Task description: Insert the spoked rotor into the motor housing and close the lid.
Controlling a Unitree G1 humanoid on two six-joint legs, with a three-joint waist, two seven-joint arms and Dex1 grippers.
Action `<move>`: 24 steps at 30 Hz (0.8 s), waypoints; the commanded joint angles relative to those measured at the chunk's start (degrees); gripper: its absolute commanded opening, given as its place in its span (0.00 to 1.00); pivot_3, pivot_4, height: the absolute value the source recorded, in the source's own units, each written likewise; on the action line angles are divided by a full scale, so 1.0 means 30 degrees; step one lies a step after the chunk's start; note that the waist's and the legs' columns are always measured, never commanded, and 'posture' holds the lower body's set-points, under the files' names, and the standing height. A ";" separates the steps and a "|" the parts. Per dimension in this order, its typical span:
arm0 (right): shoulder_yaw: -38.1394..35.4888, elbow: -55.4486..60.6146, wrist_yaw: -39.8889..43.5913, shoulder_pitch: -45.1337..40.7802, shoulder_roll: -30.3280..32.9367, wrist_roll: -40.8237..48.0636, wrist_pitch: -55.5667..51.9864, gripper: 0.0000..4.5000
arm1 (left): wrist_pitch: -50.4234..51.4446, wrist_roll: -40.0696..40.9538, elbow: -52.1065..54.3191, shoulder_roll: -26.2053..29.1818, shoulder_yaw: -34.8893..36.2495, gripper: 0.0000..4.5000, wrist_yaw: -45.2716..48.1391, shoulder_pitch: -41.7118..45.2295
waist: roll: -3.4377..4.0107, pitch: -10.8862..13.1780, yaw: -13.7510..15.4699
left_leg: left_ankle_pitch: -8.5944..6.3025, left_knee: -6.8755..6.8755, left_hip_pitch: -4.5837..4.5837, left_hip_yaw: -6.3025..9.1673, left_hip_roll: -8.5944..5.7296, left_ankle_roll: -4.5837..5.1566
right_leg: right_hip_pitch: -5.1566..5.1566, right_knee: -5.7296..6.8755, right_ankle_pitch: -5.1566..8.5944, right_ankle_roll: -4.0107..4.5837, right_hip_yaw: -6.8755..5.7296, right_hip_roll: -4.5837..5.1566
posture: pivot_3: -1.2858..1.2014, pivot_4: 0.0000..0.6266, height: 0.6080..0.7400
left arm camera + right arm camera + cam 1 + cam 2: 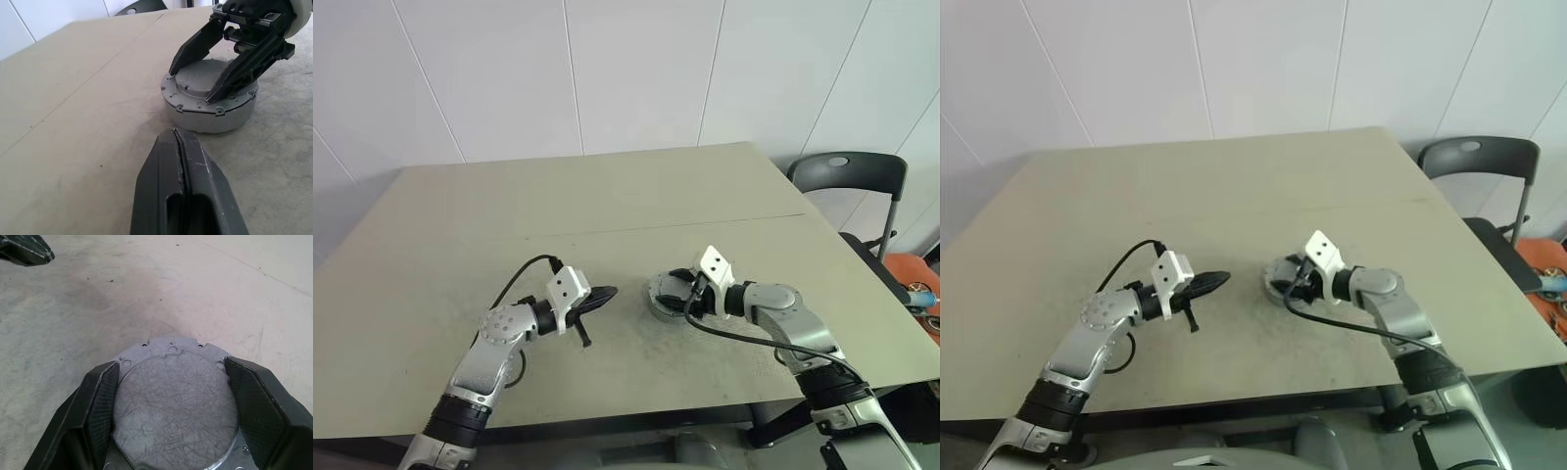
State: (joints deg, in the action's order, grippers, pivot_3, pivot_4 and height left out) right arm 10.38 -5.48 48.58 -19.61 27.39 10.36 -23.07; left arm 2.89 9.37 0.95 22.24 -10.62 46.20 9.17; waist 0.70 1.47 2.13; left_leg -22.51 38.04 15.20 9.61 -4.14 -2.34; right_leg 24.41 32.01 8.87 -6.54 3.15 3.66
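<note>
Grey scratched lid, capping silver motor housing

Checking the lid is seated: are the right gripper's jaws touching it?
Touching. The right wrist view shows the right gripper with both jaws pressed against the lid's rim.

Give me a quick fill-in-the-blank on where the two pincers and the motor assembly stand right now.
1. The left pincer is ____, holding nothing.
2. The right pincer has one finger on each side of the raised round ____ atop the motor housing.
3. The housing rests on the ____.
4. The left pincer is ____ the housing, not touching it.

Missing words: shut; lid; table; beside
</note>
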 commanded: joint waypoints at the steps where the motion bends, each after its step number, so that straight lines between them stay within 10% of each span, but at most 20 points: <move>1: 0.0290 -0.0215 -0.0329 0.0043 -0.0144 -0.0433 -0.0266 0.68 | -0.0626 -0.0249 0.0080 -0.0311 -0.0255 0.00 -0.0212 0.0276 | -0.0002 -0.0002 0.0001 | 0.0000 0.0000 -0.0003 0.0000 0.0000 0.0000 | -0.0002 0.0000 0.0000 0.0000 0.0000 0.0000 | 0.52 0.00 1.00; 24: 0.1748 -0.2164 -0.2199 0.0288 -0.0216 -0.2801 0.0330 0.68 | 0.1314 -0.0246 0.2670 -0.0247 -0.0437 0.00 -0.0803 0.0100 | -0.0036 -0.0009 -0.0611 | -0.0069 -0.0062 -0.0347 0.0006 0.0024 0.0016 | -0.0322 0.0003 0.0126 -0.0063 -0.0015 0.0002 | 0.52 0.00 1.00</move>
State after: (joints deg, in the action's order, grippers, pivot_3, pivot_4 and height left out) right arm 14.29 -6.13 44.92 -20.10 25.96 6.83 -20.97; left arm 6.94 7.99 6.08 21.23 -12.67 43.79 8.93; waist 0.60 1.45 0.30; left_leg -22.71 37.87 14.10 9.63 -4.07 -2.29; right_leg 23.36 32.02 9.30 -6.64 3.10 3.67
